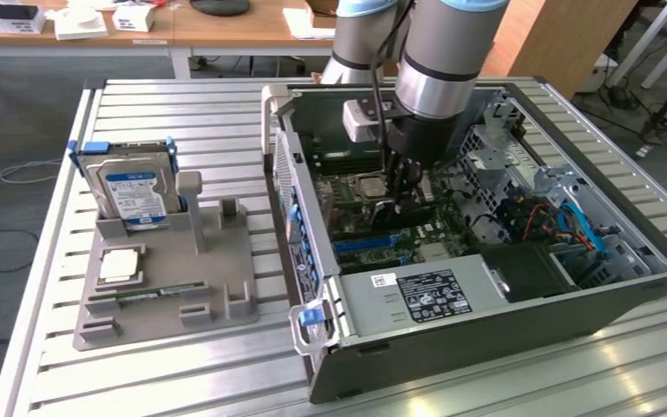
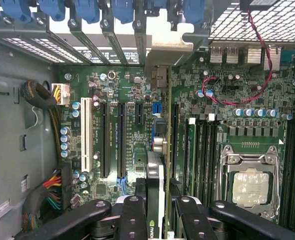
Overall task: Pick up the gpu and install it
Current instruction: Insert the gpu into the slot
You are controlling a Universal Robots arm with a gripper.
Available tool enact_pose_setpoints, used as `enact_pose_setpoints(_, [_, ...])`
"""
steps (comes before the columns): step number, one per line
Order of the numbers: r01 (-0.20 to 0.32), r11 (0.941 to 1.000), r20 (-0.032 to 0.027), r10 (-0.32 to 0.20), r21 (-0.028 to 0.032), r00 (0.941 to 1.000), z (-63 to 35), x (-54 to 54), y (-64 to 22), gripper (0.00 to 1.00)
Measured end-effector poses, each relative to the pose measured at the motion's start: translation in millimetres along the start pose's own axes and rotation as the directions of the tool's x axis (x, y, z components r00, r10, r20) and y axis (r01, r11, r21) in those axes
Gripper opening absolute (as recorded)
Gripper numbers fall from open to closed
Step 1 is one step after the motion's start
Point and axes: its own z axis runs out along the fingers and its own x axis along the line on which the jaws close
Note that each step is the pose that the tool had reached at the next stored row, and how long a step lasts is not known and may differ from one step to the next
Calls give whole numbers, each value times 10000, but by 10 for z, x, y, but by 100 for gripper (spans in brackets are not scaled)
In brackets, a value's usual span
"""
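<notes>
The gpu (image 2: 157,165) stands on edge between my fingers, a thin dark card running from the grip toward its silver end bracket (image 2: 160,52) at the case's rear slots. My gripper (image 2: 156,202) is shut on the gpu, with one black finger (image 2: 132,210) on each side. The card sits low over the green motherboard (image 2: 132,85), in line with a long slot; I cannot tell whether it is seated. In the exterior view my gripper (image 1: 406,198) reaches down into the open computer case (image 1: 485,330), with the dark gpu (image 1: 417,208) under it.
Black expansion slots (image 2: 105,140) and a white slot (image 2: 86,135) lie beside the card. On its other side are the CPU socket (image 2: 250,187) and a red cable (image 2: 237,97). On the exterior view's left, a grey holder (image 1: 160,287) carries a hard drive (image 1: 131,191).
</notes>
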Motion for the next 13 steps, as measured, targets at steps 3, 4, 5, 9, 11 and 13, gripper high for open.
enact_pose_setpoints(3, [0,10000,0,0,2,10000,0,0,16,27])
enact_pose_setpoints(4, [1,10000,0,-1,2,10000,0,0,16,27])
enact_pose_setpoints(5, [1,10000,0,-1,2,10000,0,0,16,27])
enact_pose_setpoints(9, [1,10000,1,-1,2,10000,4,1,17,27])
enact_pose_setpoints(11, [1,10000,0,-1,2,10000,21,0,18,27])
enact_pose_setpoints(13, [1,10000,0,-1,2,10000,41,0,20,27])
